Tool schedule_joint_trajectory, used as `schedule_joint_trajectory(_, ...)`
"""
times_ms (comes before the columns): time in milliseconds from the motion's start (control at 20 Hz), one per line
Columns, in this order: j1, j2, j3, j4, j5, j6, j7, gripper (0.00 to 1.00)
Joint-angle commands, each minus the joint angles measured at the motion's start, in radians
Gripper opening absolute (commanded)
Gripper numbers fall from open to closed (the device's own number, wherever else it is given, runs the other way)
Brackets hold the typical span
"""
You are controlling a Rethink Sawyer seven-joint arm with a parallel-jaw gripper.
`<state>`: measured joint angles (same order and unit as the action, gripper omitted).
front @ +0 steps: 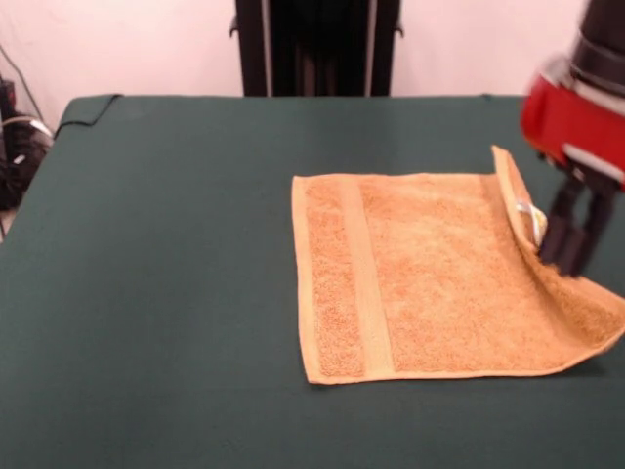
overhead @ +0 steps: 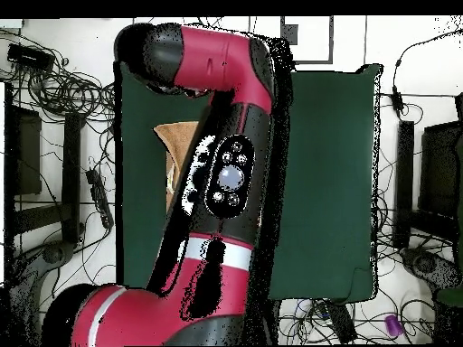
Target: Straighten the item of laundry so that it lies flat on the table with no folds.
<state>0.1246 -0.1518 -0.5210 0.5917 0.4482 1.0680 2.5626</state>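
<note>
Here the table (front: 156,293) is the largest thing: its dark green cloth top fills almost all of the front view, with the black pedestal (front: 314,47) standing behind its far edge at 12 o'clock. In the overhead view the same green top (overhead: 330,181) shows mostly at 3 o'clock, because the red and black arm (overhead: 222,172) crosses the middle of that picture and covers much of it.

In the front view the arm enters from 2 o'clock as a red housing with a black part above it. Under it hangs the gripper (front: 574,256), at about 3 o'clock, and its dark fingers (front: 559,234) point down, close together, and overlap the raised right border of the towel in the view. Whether they really pinch the cloth, touch it or only overlap it in the view, I cannot tell.

The towel (front: 420,278), orange-tan terry, lies right of the centre, toward 4 o'clock. Most of it is flat on the table, with one woven band (front: 363,278) running along its left side. Its right edge stands up and curls inward, and the corner at 2 o'clock is lifted off the table. A small white label (front: 528,210) shows on this lifted edge, just beside the fingers.

In the overhead view only a small piece of the towel (overhead: 174,149) shows, at 10 o'clock beside the arm.
</note>
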Motion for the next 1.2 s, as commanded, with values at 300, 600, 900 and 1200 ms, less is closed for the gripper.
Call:
schedule_joint_trajectory(300,-0.049,-0.246,0.246,0.558,-0.155,-0.050,-0.464,0.00)
schedule_joint_trajectory(600,-0.098,-0.311,0.327,0.692,-0.220,-0.154,-0.509,0.00)
schedule_joint_trajectory(900,-0.142,-0.347,0.396,0.787,-0.272,-0.228,-0.496,0.00)
schedule_joint_trajectory(1200,-0.172,-0.371,0.452,0.859,-0.319,-0.289,-0.428,0.00)
